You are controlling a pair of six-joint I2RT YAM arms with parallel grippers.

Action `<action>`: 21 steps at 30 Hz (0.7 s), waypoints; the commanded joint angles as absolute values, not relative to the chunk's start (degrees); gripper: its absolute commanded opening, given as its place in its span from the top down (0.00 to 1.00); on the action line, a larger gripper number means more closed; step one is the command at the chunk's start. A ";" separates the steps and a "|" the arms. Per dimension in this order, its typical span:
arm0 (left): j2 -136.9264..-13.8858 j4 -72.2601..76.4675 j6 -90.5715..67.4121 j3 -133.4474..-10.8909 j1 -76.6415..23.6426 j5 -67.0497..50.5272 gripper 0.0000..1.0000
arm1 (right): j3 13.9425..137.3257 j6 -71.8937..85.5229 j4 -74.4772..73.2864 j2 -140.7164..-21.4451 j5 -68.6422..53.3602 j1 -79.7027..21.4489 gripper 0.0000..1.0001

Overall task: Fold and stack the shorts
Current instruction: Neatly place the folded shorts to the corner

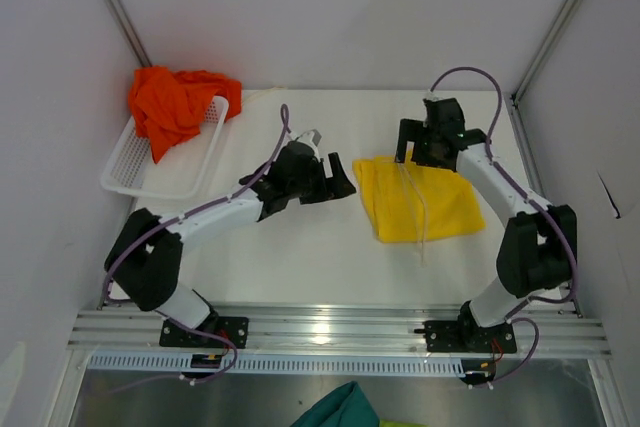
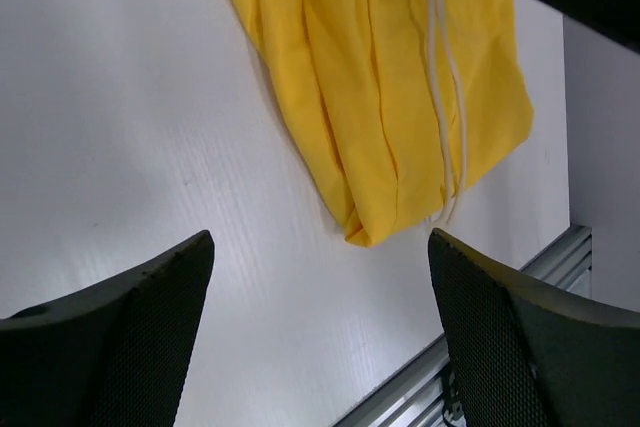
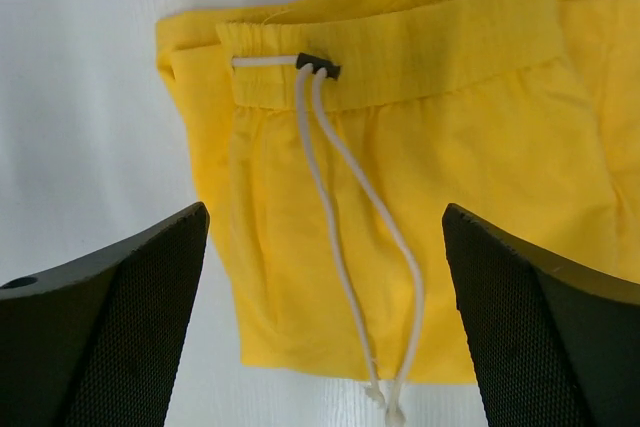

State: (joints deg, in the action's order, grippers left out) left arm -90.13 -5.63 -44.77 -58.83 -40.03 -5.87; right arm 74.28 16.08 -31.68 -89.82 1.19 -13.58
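The yellow shorts (image 1: 415,197) lie folded flat on the white table, white drawstrings (image 3: 340,167) trailing over them toward the near edge. The orange-red shorts (image 1: 172,102) sit bunched in the far end of a white basket (image 1: 150,172) at the back left. My left gripper (image 1: 345,179) hovers just left of the yellow shorts (image 2: 400,77), open, nothing between its fingers. My right gripper (image 1: 415,152) hangs over the far waistband edge of the yellow shorts (image 3: 480,147), open and holding nothing. In the wrist views both the left gripper (image 2: 320,247) and the right gripper (image 3: 325,222) stand wide apart.
An aluminium rail (image 1: 340,332) runs along the table's near edge, also seen as the rail (image 2: 470,337) in the left wrist view. A teal-green cloth (image 1: 335,409) lies below the rail. White walls close in on both sides and behind.
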 commanded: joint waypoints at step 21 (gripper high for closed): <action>-73.74 -9.41 -36.56 -44.38 -31.29 -5.80 0.10 | 100.35 2.55 -19.15 -124.61 11.78 -22.94 0.01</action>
